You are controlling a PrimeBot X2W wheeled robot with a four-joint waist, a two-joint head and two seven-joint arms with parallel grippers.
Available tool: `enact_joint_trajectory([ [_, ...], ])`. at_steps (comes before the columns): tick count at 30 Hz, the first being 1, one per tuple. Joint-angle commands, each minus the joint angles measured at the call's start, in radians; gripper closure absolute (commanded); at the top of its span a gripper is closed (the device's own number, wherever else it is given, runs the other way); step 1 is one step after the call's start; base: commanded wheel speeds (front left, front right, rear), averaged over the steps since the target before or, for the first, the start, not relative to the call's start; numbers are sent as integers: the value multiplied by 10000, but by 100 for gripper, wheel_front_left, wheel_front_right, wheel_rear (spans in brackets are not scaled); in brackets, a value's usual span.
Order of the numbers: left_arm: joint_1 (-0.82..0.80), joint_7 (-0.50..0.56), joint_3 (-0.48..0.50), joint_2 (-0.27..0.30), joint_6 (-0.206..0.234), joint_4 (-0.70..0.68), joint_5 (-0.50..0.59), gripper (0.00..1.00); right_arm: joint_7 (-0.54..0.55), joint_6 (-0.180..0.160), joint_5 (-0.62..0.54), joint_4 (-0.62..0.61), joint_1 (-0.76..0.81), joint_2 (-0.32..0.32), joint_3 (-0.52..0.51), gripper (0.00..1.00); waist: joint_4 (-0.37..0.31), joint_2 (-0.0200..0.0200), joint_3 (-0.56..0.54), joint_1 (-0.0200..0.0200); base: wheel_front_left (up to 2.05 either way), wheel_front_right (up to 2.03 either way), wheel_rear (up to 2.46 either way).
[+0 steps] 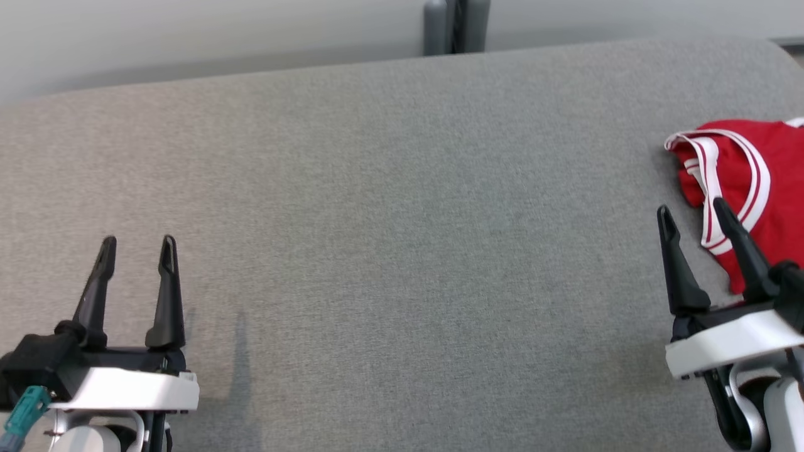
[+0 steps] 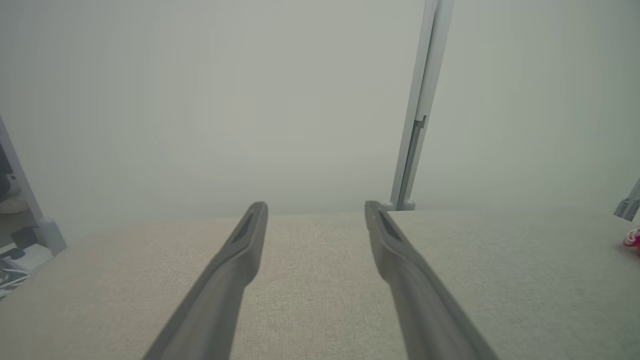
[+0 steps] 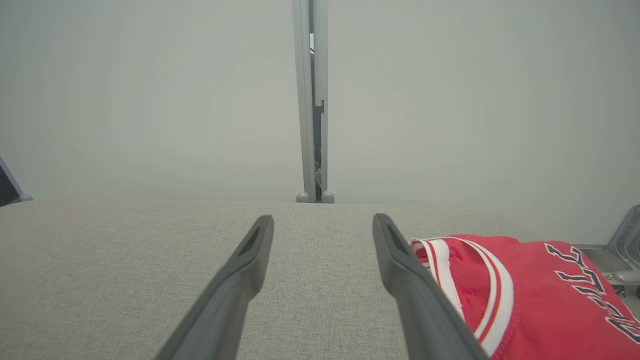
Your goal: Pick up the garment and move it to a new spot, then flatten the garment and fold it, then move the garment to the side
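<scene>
Red garment (image 1: 772, 163), only one, is lying near right gripper (image 1: 691, 208); it and left gripper (image 1: 139, 240) are pointing forward, wide open, empty.

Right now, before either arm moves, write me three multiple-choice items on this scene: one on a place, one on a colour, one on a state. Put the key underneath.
1. In the head view, where on the grey table does the garment lie?
A. far left
B. centre
C. right edge

2. What is the garment's main colour?
A. red
B. blue
C. green

3. How do the left gripper and the right gripper stand?
A. both shut on cloth
B. both open, holding nothing
C. one open, one shut

Key:
1 C, it lies by the right gripper at that view's right edge.
2 A, its cloth is plainly red.
3 B, each pair of fingers stands apart with bare table between them.
</scene>
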Motion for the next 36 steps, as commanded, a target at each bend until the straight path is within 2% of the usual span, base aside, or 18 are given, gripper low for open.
enact_joint_trajectory([
  [1, 186, 3, 5, 18, -2, 40, -42, 0, 112, -5, 20, -83, 308, -4, -14, 0, 393, 0, -511, 0, 0, 0, 0],
  [18, 1409, 530, -337, -24, 83, 236, -279, 0, 675, -3, 137, -635, 2280, 240, -230, 0, 620, 0, -2174, 0, 0, 0, 0],
  [36, 1632, 793, -463, 98, 159, 282, -397, 0, 986, -3, 104, -1162, 2880, 399, -487, 0, 477, 0, -2476, 0, 0, 0, 0],
])
